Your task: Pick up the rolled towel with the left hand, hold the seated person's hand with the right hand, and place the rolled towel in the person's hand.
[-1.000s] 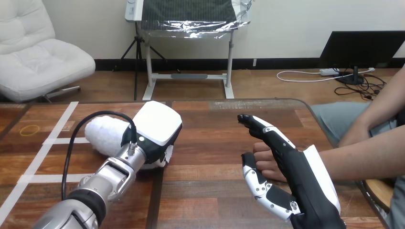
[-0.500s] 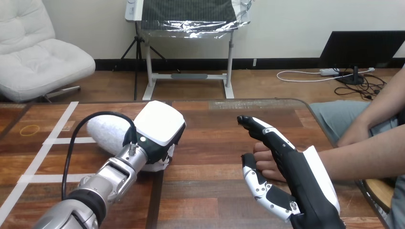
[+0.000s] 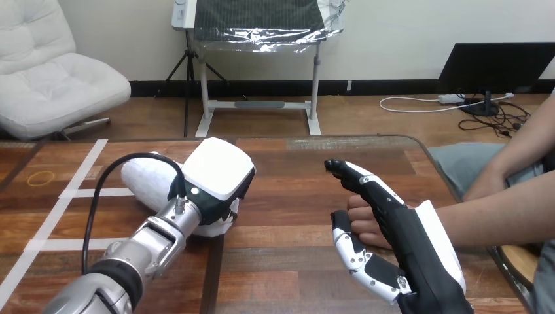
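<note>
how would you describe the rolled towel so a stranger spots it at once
On the wooden table, go to the left half by the white tape lines. The rolled towel lies partly under the left hand: the only fluffy white thing.

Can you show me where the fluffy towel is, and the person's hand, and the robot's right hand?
rolled towel (image 3: 147,183): head view, on its fluffy white side.
person's hand (image 3: 362,219): head view, on the curled knuckles.
right hand (image 3: 411,245): head view, on the black back of the hand.
</note>
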Motion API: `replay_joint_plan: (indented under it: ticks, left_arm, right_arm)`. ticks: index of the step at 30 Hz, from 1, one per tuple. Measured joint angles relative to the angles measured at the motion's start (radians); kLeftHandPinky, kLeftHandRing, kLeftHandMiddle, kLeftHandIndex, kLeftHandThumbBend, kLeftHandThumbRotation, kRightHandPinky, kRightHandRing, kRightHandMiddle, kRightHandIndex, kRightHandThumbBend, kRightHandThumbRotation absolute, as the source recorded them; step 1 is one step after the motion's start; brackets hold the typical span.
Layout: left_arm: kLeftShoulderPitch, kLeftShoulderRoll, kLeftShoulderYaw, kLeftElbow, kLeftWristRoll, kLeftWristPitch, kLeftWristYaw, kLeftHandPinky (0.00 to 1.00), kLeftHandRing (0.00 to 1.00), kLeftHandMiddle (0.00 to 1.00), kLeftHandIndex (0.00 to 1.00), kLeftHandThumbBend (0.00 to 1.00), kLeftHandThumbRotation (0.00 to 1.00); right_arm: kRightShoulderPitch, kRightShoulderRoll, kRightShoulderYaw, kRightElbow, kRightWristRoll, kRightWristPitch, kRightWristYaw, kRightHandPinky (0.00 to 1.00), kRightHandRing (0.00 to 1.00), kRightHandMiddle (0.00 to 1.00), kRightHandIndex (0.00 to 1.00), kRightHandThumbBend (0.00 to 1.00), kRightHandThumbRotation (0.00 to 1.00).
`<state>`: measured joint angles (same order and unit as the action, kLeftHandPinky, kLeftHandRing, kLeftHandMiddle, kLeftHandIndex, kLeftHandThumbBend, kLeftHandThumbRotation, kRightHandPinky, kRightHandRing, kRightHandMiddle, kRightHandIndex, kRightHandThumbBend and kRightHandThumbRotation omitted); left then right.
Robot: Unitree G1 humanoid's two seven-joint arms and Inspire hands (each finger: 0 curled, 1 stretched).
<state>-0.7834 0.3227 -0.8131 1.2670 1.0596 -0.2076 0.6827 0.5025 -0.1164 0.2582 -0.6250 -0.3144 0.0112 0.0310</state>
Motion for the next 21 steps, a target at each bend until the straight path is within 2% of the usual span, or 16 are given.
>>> replay_joint_plan:
  ticks: [13, 21]
  left_arm:
    - [0.003, 0.015, 0.01, -0.002, -0.029, -0.035, 0.012, 0.36, 0.38, 0.4, 0.45, 0.6, 0.0]
    - [0.016, 0.017, 0.04, -0.015, -0.076, -0.075, 0.02, 0.41, 0.42, 0.45, 0.5, 0.61, 0.0]
  right_arm:
    - [-0.001, -0.001, -0.001, 0.0, 0.0, 0.0, 0.009, 0.97, 0.91, 0.88, 0.84, 0.06, 0.0]
    - [-0.001, -0.002, -0.001, 0.0, -0.001, 0.0, 0.017, 0.96, 0.9, 0.88, 0.83, 0.06, 0.0]
